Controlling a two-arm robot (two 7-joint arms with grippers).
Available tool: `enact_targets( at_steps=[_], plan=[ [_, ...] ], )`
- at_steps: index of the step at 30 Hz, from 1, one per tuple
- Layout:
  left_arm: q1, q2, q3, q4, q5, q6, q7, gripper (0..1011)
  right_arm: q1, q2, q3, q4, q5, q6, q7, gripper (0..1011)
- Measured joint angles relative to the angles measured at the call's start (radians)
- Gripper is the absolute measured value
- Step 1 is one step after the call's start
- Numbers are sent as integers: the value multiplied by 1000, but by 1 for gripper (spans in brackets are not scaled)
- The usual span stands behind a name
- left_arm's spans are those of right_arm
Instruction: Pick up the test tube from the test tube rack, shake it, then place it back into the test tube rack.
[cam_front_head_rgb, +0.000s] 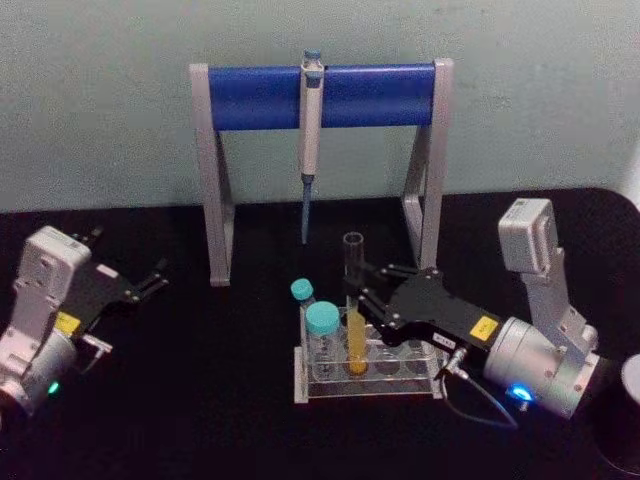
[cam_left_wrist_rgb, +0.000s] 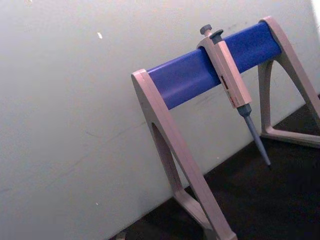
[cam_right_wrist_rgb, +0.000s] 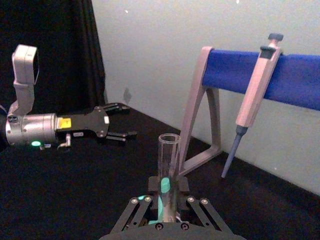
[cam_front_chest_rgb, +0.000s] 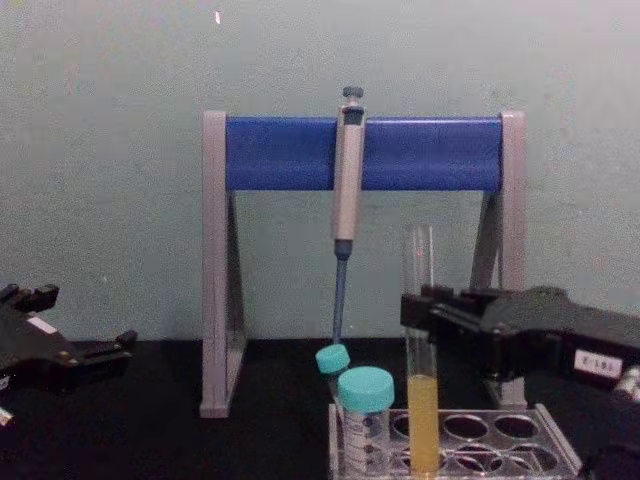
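Observation:
The test tube (cam_front_head_rgb: 356, 345) stands upright in the clear test tube rack (cam_front_head_rgb: 400, 388) at mid-table, with yellow-orange liquid in its lower part. My right gripper (cam_front_head_rgb: 357, 290) reaches in from the right and is shut on the tube's clear glass above the liquid. From the chest, the tube (cam_front_chest_rgb: 423, 420) rises out of the rack (cam_front_chest_rgb: 505, 440) with the gripper (cam_front_chest_rgb: 418, 310) clamped at its middle. The right wrist view has the tube's open top (cam_right_wrist_rgb: 169, 155) rising between the fingers. My left gripper (cam_front_head_rgb: 150, 280) is parked open at the far left, also visible in the right wrist view (cam_right_wrist_rgb: 127, 122).
Two teal-capped tubes (cam_front_head_rgb: 322, 325) stand in the rack's left end, close beside the test tube. Behind the rack a blue-and-grey pipette stand (cam_front_head_rgb: 320, 95) holds a hanging pipette (cam_front_head_rgb: 310, 130), whose tip points down behind the teal-capped tubes. The wall lies beyond.

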Motion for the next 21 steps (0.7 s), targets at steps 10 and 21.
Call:
enact_targets(
  at_steps=[10,21],
  plan=[
    [0,0,0,0,0,0,0,1001,-13,9,35,-53,29,-13,0,229],
    [0,0,0,0,0,0,0,1001,19,6,62,-68,38,-28,-16,228]
  ],
)
